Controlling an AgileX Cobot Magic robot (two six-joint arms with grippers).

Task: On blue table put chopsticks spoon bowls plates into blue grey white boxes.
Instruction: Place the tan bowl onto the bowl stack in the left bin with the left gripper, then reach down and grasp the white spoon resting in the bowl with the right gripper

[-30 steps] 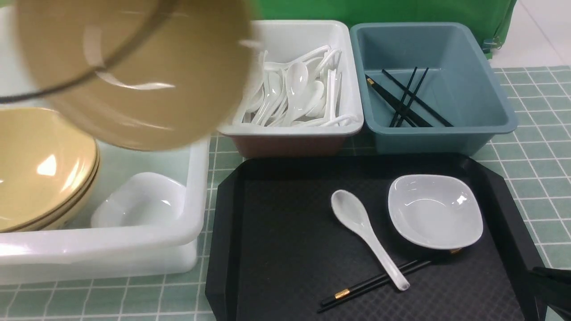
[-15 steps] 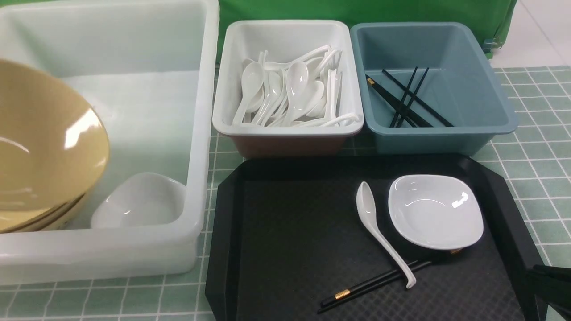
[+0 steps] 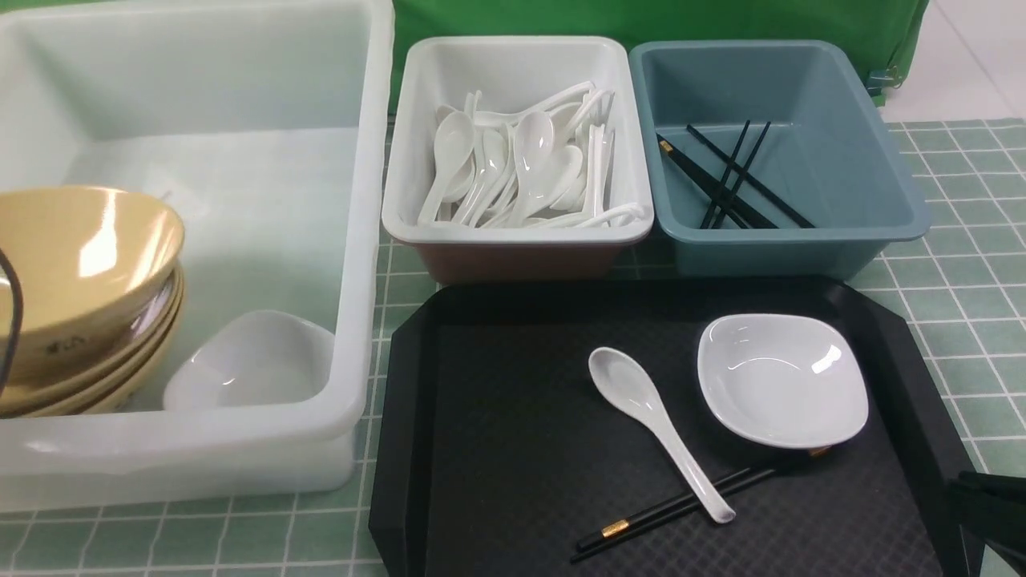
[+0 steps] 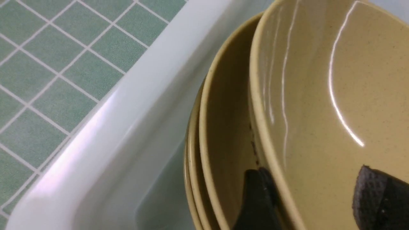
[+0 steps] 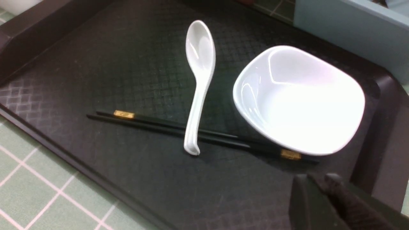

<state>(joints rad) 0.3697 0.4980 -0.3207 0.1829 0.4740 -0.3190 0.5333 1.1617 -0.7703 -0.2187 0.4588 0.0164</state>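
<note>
Your left gripper (image 4: pixel 310 171) has its jaws open over the rim of the top bowl (image 4: pixel 319 95). One finger (image 4: pixel 258 198) is outside the wall and the other sits inside, clear of it, so nothing is clamped. That bowl (image 3: pixel 88 248) rests tilted on the stack of tan bowls (image 3: pixel 120 361) at the left end of the large translucent tub (image 3: pixel 365 240). A small white plate (image 3: pixel 256 361) lies in the tub's near corner, just beside the stack.

Your right gripper (image 5: pixel 316 177) hovers over the near right corner of the black tray (image 3: pixel 497 441) and holds nothing. Its fingers are close together, but you cannot tell whether they are fully closed.

On the tray you have three things left:
- The spoon (image 3: pixel 653 425) lies scoop up, with the end of its handle resting across the chopsticks (image 3: pixel 665 509).
- The white plate (image 3: pixel 781 381) is just right of the spoon.
- The chopsticks are a black pair with gold bands – their far ends run under the plate's near edge.

Behind the tray, on the blue table (image 3: pixel 962 280), two boxes stand side by side:
- The white box (image 3: pixel 513 234) holds a heap of white spoons (image 3: pixel 529 160).
- The blue-grey box (image 3: pixel 801 248) holds several black chopsticks (image 3: pixel 737 180), crossed on its floor.
</note>
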